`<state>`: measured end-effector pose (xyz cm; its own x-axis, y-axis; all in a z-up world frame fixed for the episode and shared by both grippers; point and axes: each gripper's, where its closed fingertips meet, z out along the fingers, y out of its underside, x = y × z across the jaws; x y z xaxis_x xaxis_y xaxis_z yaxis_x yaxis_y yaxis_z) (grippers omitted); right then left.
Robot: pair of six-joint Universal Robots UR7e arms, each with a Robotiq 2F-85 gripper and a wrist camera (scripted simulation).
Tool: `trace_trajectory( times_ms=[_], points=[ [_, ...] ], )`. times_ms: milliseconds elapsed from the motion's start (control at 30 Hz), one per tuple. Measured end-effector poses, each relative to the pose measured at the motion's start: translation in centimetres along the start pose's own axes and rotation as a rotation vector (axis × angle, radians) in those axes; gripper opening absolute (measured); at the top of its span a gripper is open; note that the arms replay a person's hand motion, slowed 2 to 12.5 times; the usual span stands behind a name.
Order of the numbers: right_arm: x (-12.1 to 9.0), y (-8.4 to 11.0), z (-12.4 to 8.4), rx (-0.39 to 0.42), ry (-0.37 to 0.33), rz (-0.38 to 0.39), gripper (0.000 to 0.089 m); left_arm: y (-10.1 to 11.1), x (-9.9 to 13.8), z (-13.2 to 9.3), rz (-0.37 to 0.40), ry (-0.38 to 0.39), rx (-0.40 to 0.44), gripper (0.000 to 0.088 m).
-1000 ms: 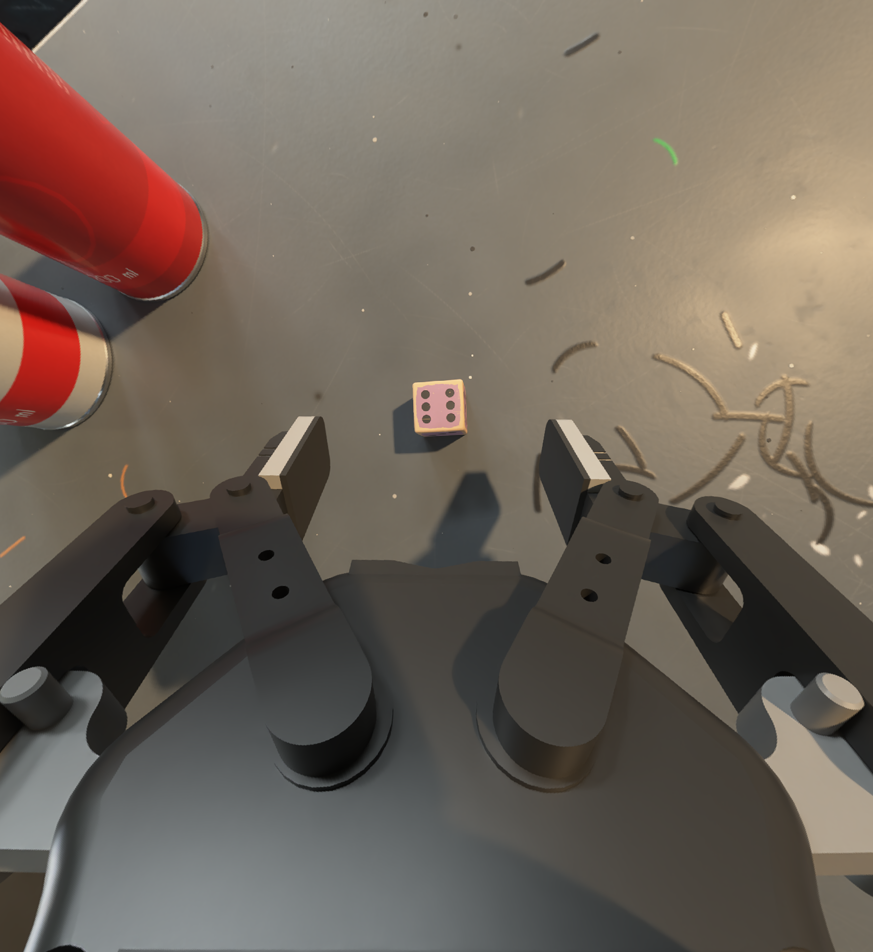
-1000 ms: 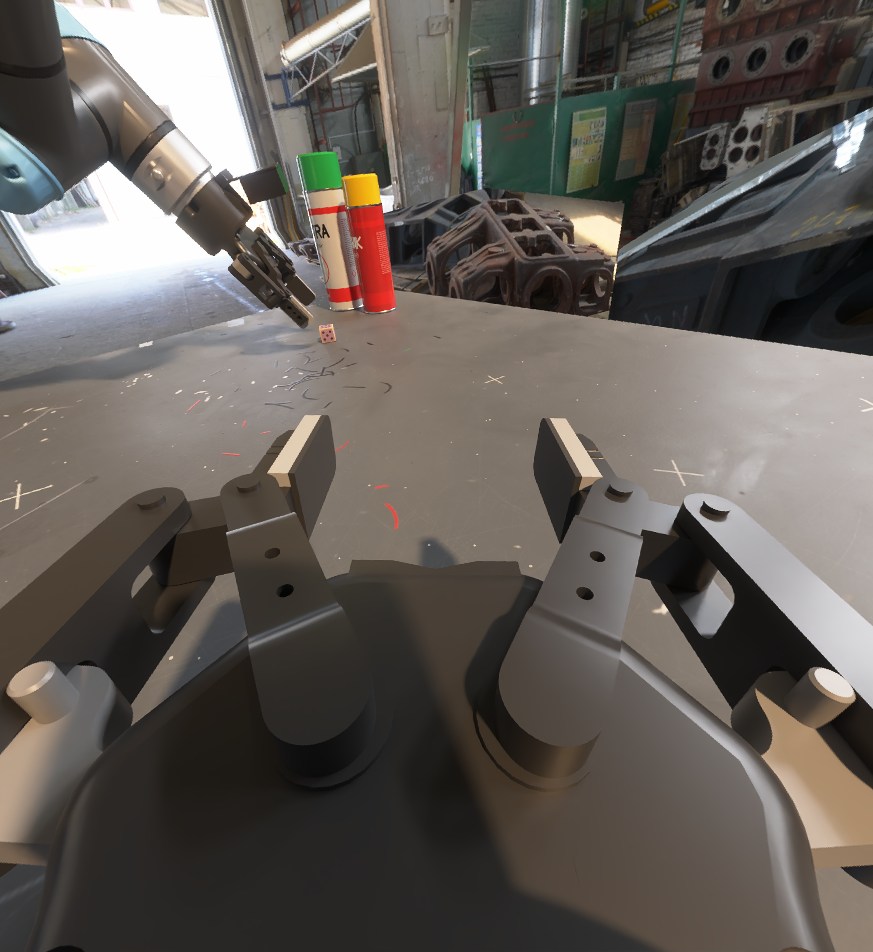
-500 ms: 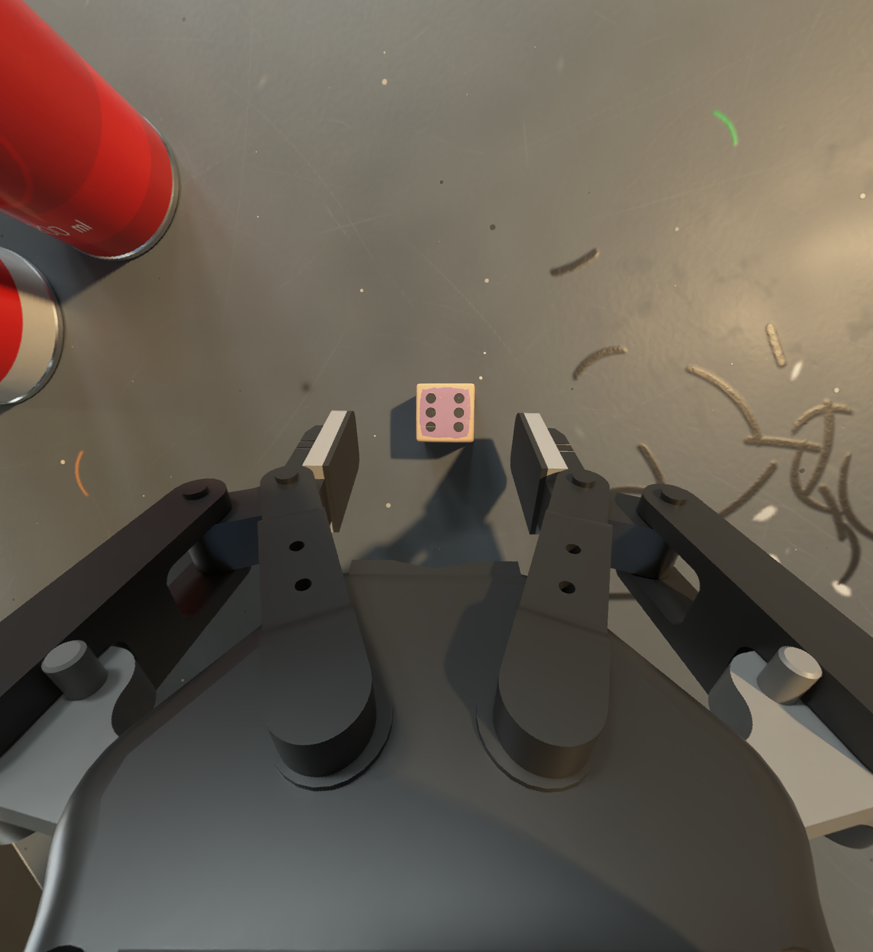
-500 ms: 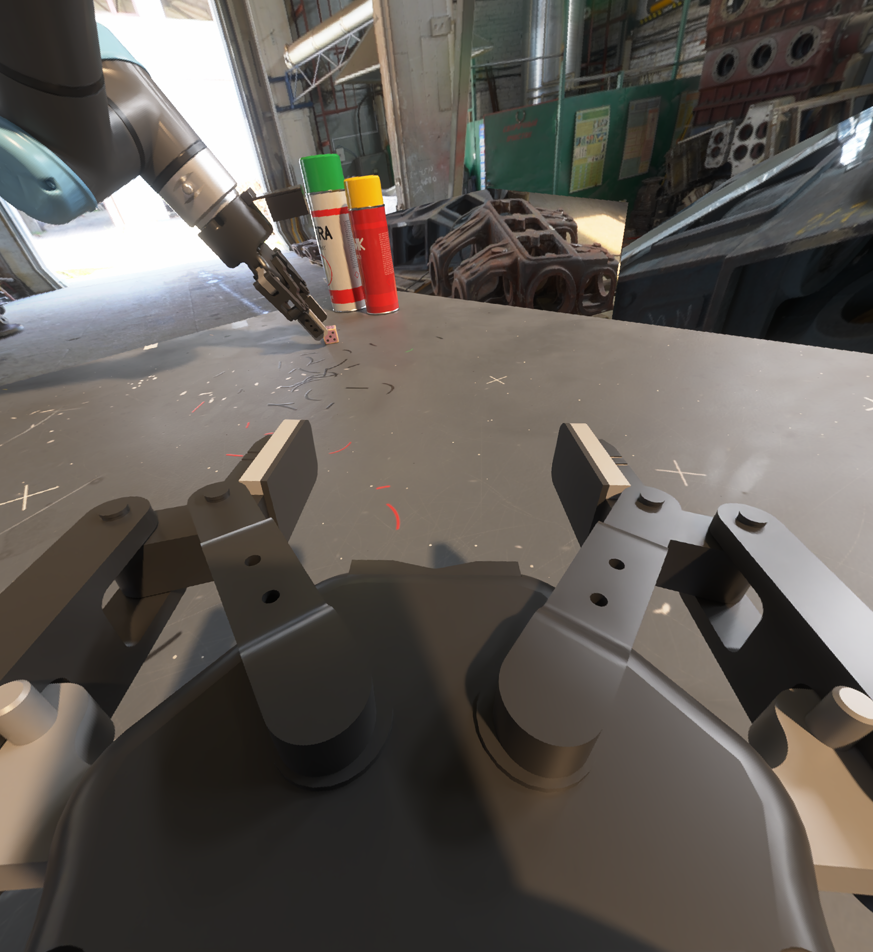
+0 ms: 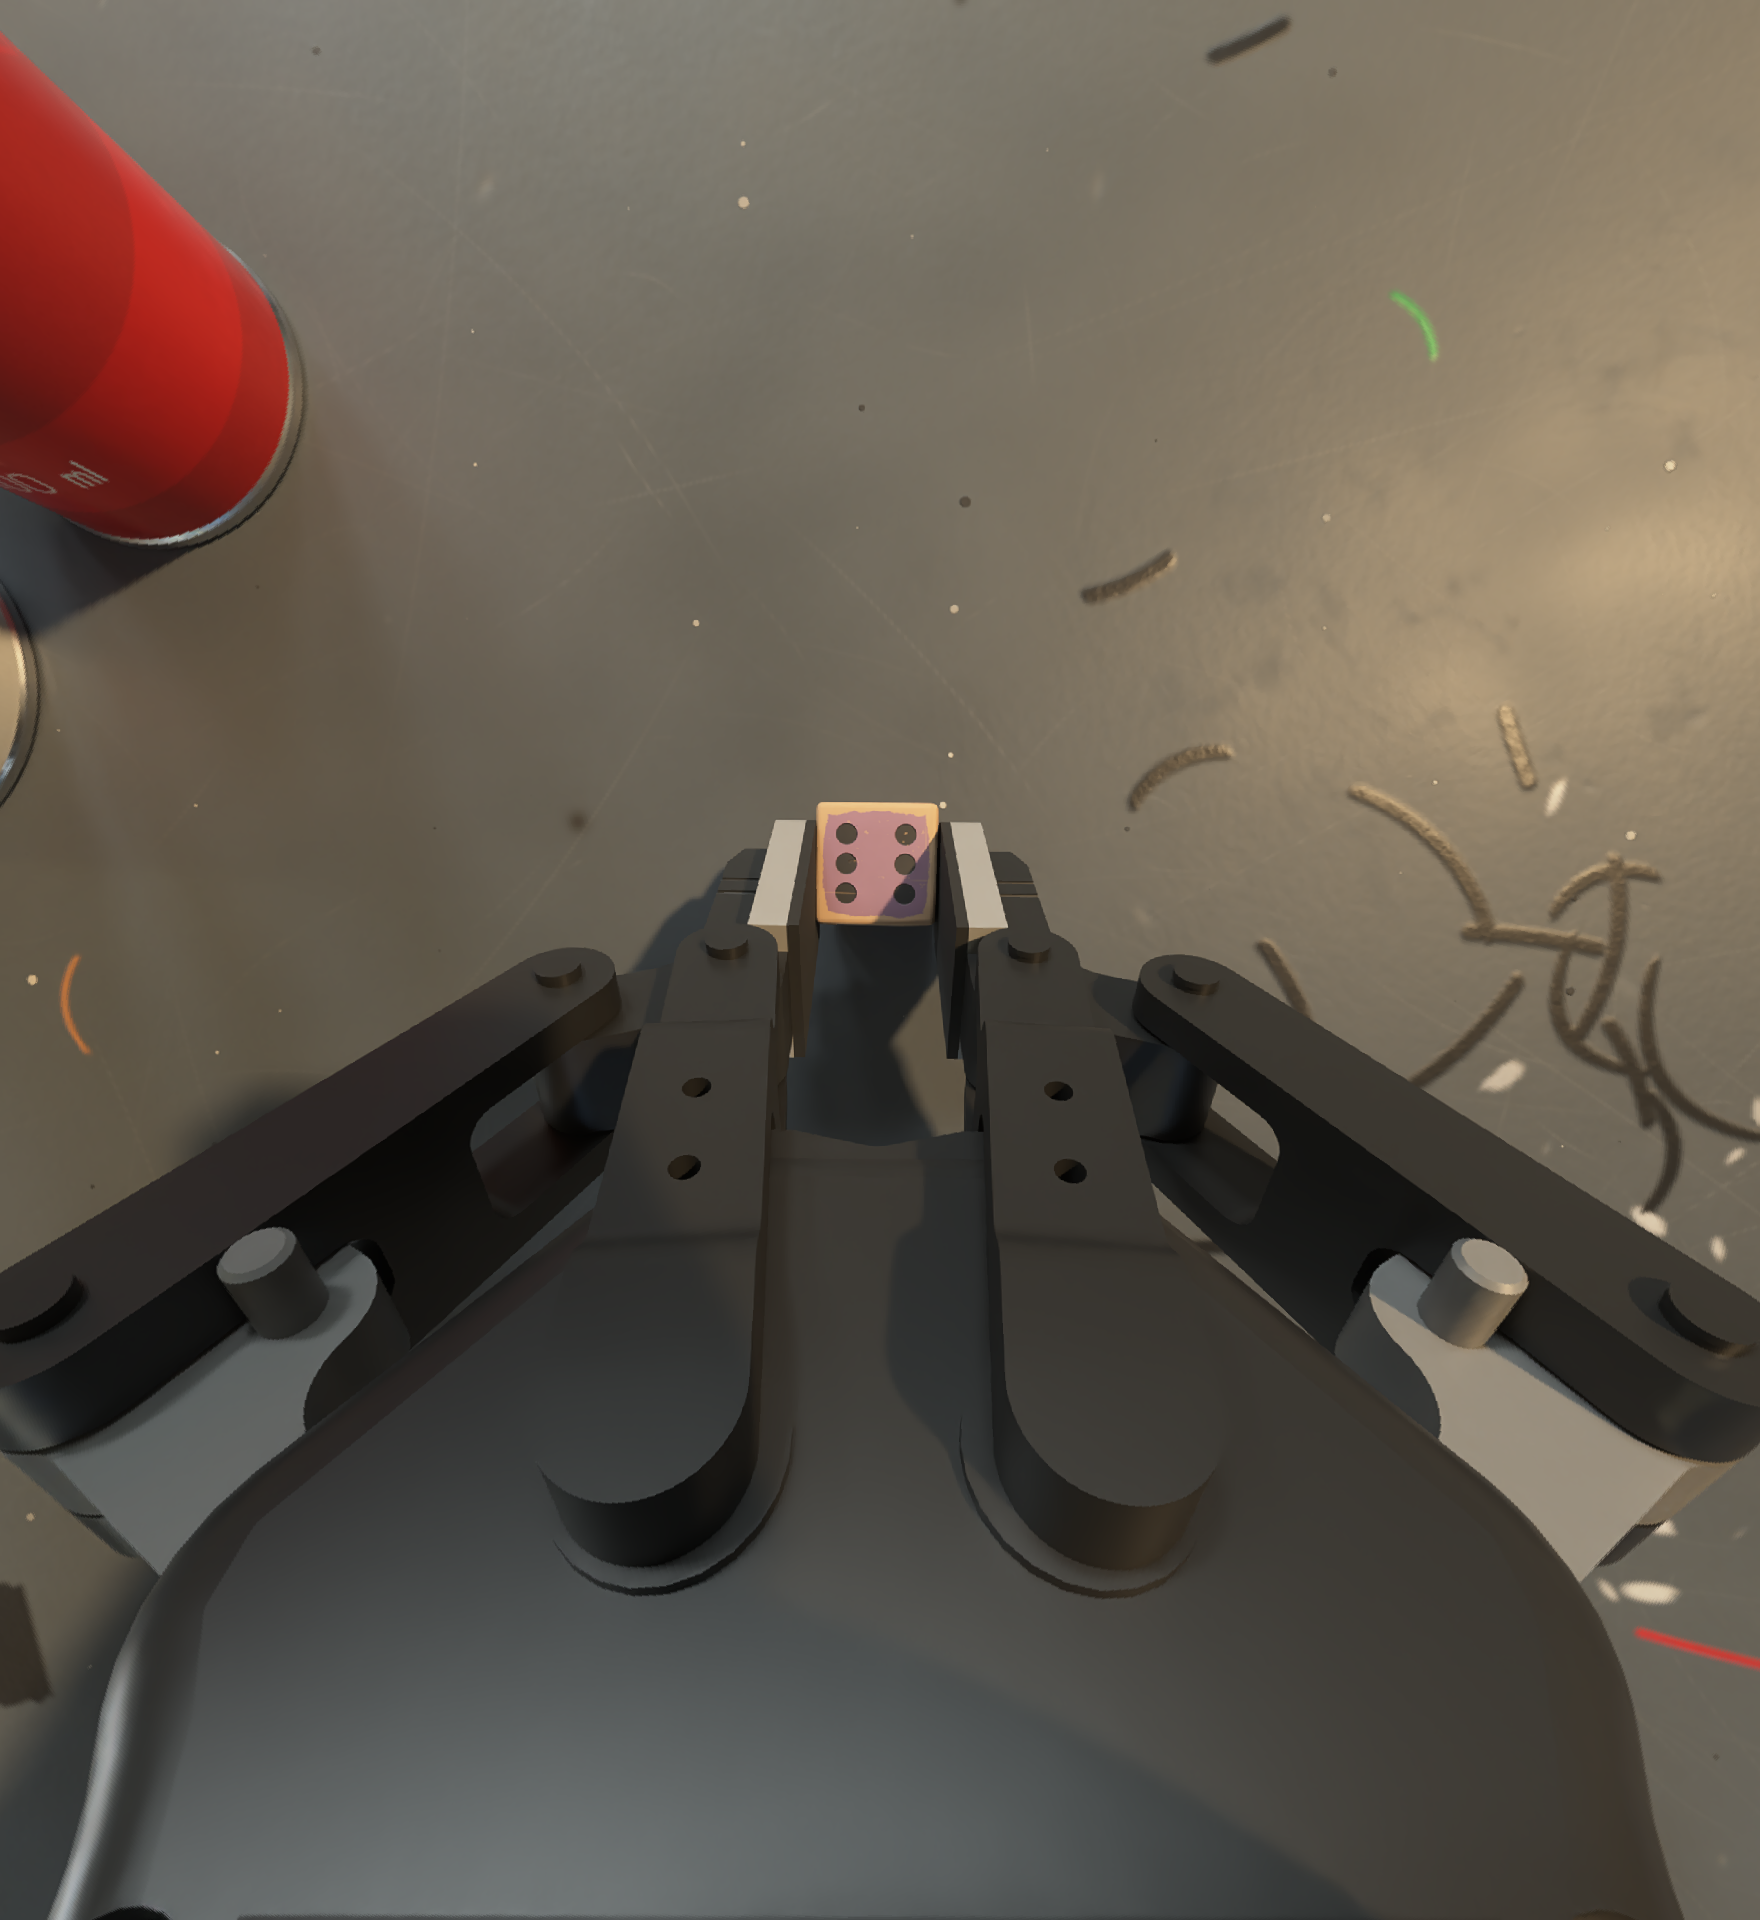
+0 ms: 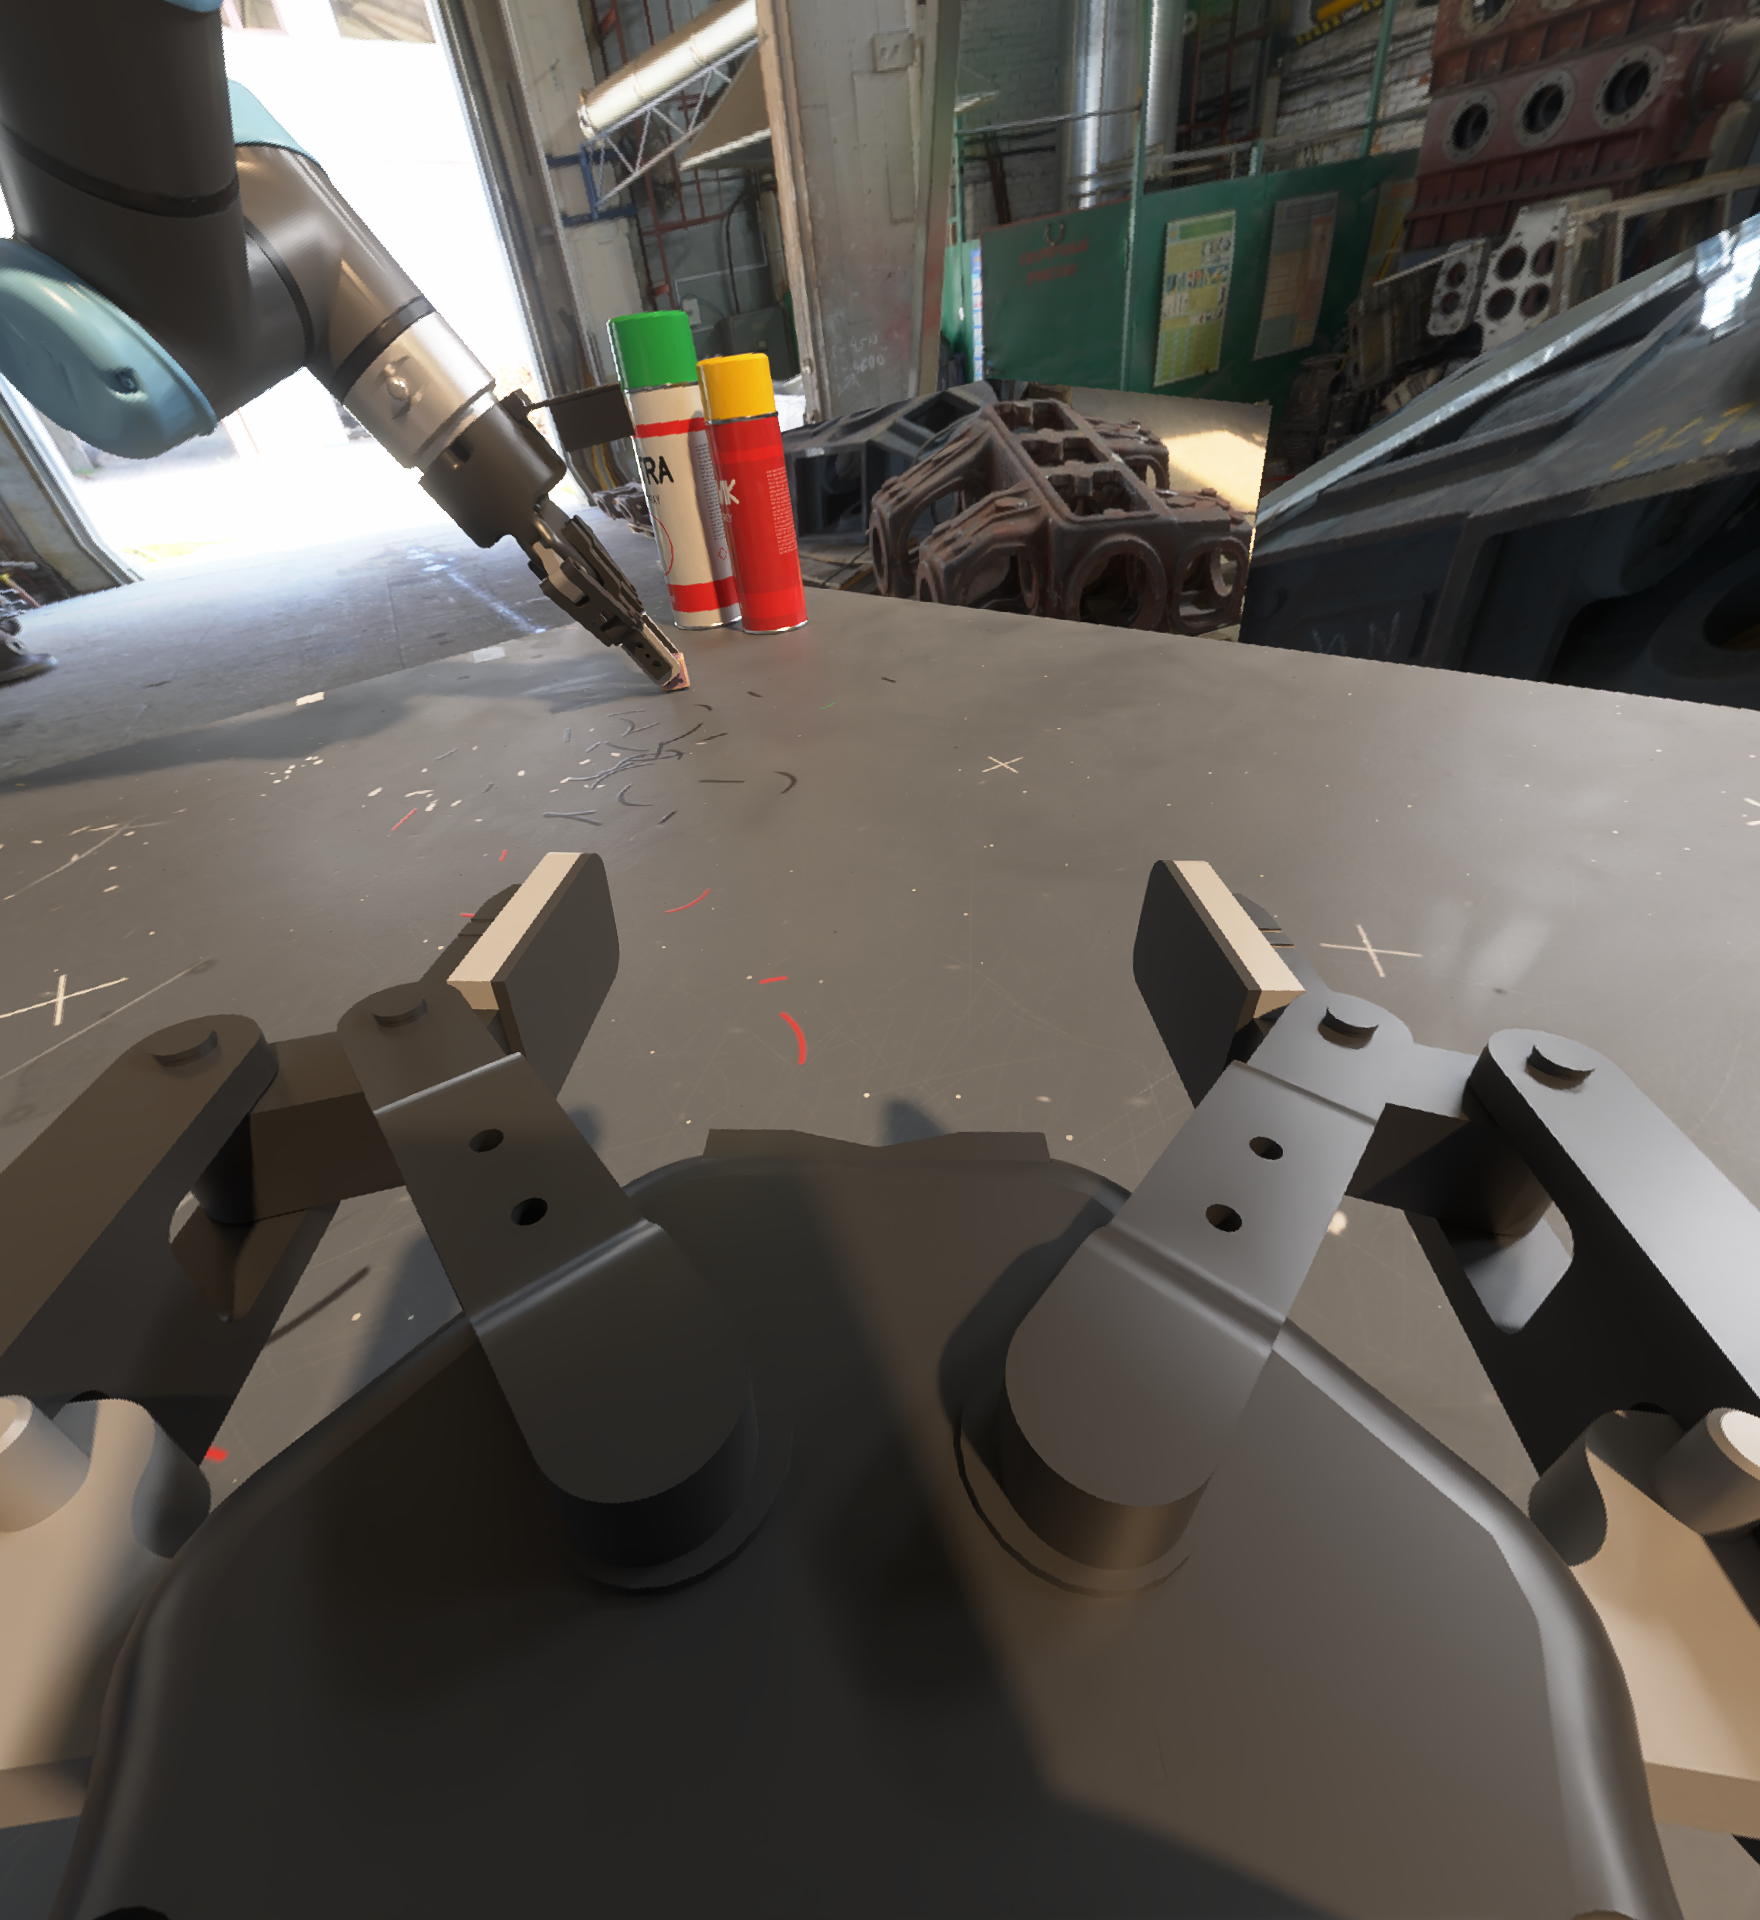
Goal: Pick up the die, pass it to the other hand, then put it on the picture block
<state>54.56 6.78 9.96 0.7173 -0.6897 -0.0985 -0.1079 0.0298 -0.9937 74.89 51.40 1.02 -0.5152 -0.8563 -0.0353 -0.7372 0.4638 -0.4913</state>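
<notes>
Since the earlier frame the left claw (image 5: 877, 878) has drawn its pale pads in from a wide spread and now pinches the small pink-faced, tan-edged die (image 5: 876, 862) by its two side faces, low over the scuffed grey metal worktop (image 5: 959, 364), right of the red spray cans (image 5: 97, 343). The right claw (image 6: 874, 935) hangs spread and empty on the near side. The die looks light, rigid and smooth, so I judge a flat-face pinch safest; a corner hold might slip.

Die (image 5: 876, 862) between fingers (image 5: 780, 873) — spray cans (image 5: 97, 291) left, on table (image 5: 959, 364).
</notes>
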Motion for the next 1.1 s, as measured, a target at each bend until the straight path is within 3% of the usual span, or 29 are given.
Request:
trace_trajectory(
  times_ms=[300,533,833,1100],
  points=[
    [0.0,0.1,-0.2,-0.005,-0.003,0.003,0.0833,-0.5,-0.5,-0.7,0.013,-0.020,0.043,0.0203],
    [0.0,-0.1,-0.4,-0.001,-0.007,0.006,0.0819,-1.5,-0.7,-2.1,0.015,-0.013,0.128,0.0203],
    [0.0,-0.4,-0.7,0.012,-0.005,0.010,0.0816,-3.1,-0.6,-5.4,0.023,0.008,0.280,0.0203],
    [-0.1,-0.8,-0.9,0.025,-0.012,0.027,0.0815,-4.9,0.7,-9.4,0.090,0.037,0.443,0.0203]
  ],
)
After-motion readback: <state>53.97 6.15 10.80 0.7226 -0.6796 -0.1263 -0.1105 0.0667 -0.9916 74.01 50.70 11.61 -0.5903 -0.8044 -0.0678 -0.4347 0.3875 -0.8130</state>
